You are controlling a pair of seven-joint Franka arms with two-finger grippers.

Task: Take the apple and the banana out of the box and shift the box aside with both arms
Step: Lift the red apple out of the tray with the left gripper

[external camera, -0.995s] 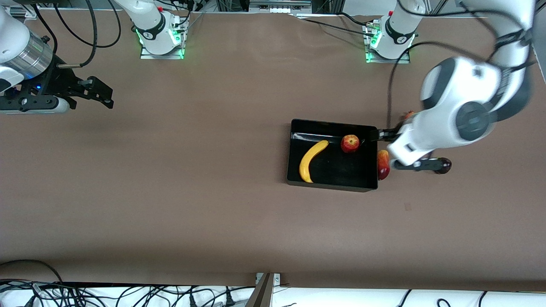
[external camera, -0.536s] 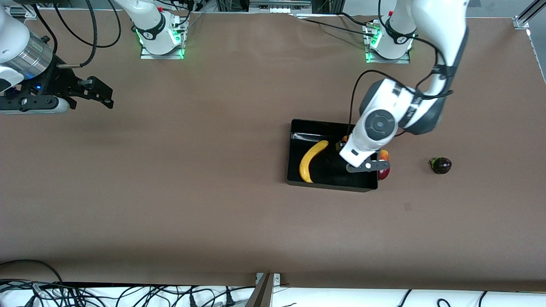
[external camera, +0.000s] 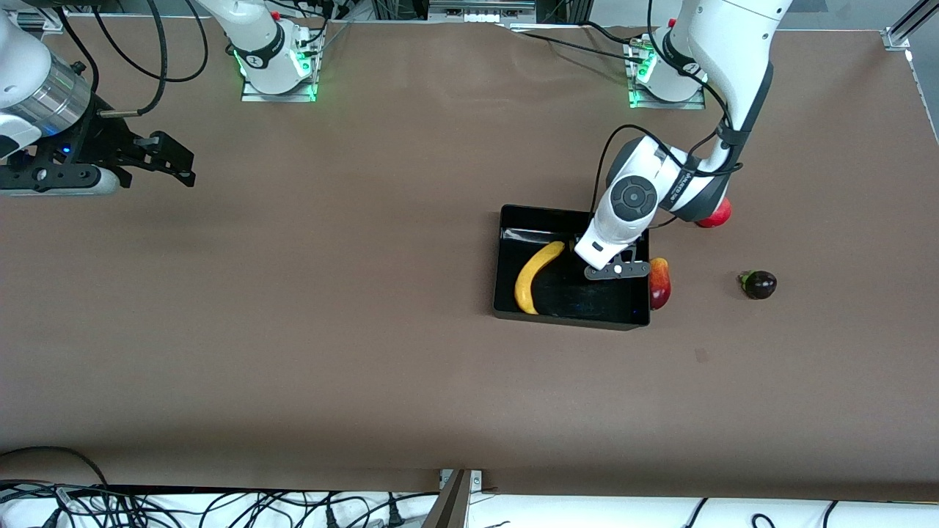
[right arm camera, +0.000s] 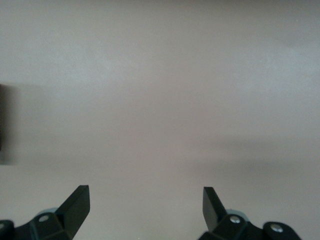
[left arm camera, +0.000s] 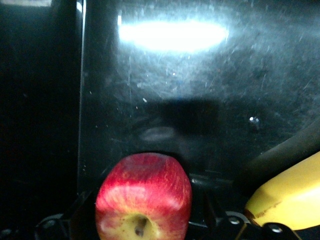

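Note:
The black box [external camera: 505,264] holds the yellow banana [external camera: 534,277] and the red apple [left arm camera: 144,197]. In the front view the left arm's hand hides the apple. My left gripper [external camera: 605,253] is low inside the box, open, with the apple between its fingers; in the left wrist view [left arm camera: 145,202] the banana [left arm camera: 290,195] lies beside it. The mango [external camera: 659,282] lies outside against the box wall. The pomegranate [external camera: 717,214] peeks from under the left arm. The mangosteen [external camera: 758,284] lies toward the left arm's end. My right gripper [external camera: 176,158] waits open and empty [right arm camera: 145,200].
The brown table [external camera: 330,330] is bare from the box to the right arm's end. The arm bases [external camera: 277,66] stand along the edge farthest from the camera. Cables [external camera: 220,506] lie off the near edge.
The left arm has swung from the mangosteen's end of the table to over the box and come down around the apple, hiding it. The pomegranate now shows. The right arm has not moved.

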